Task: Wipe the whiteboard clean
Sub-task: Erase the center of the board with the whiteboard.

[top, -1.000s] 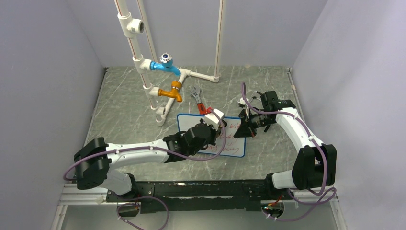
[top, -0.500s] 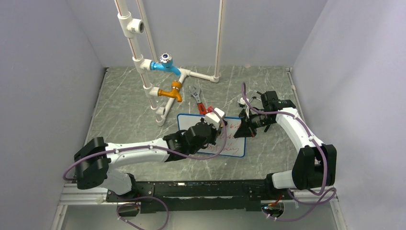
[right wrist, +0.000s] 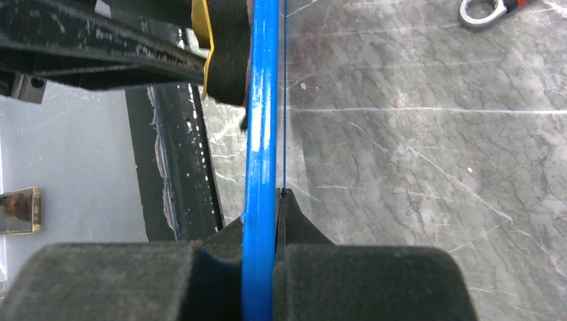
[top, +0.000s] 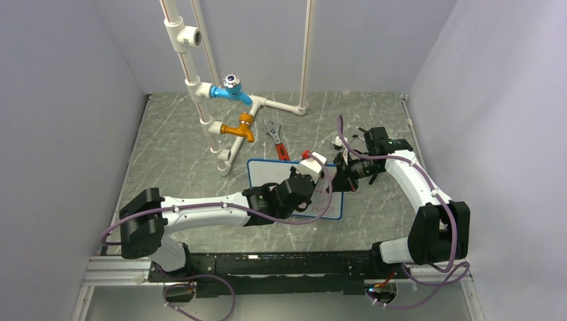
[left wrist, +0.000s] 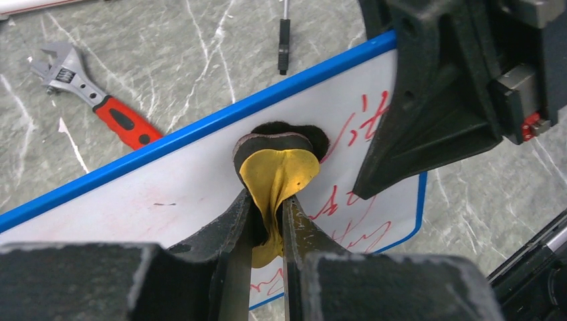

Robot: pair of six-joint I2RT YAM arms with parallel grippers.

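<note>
The whiteboard (top: 266, 175), white with a thin blue frame, is held tilted above the marble table. Red handwriting (left wrist: 354, 127) remains on its right part; its left part (left wrist: 154, 200) shows only faint pink smears. My left gripper (top: 313, 175) (left wrist: 267, 207) is shut on a yellow cloth pad with a black underside (left wrist: 277, 167), pressed on the board near its far edge. My right gripper (top: 344, 179) (right wrist: 267, 200) is shut on the board's blue right edge (right wrist: 262, 134). Its black body (left wrist: 434, 100) sits close to the right of the cloth.
A red-handled wrench (top: 275, 142) (left wrist: 100, 100) lies just beyond the board. A white pipe rig with a blue tap (top: 231, 90) and an orange tap (top: 239, 128) stands at the back left. A thin black tool (left wrist: 284, 40) lies beyond the board. Grey walls enclose the table.
My left gripper has slid right across the board with the cloth, toward the right gripper. Less red writing shows on the board. The right arm has not moved.
</note>
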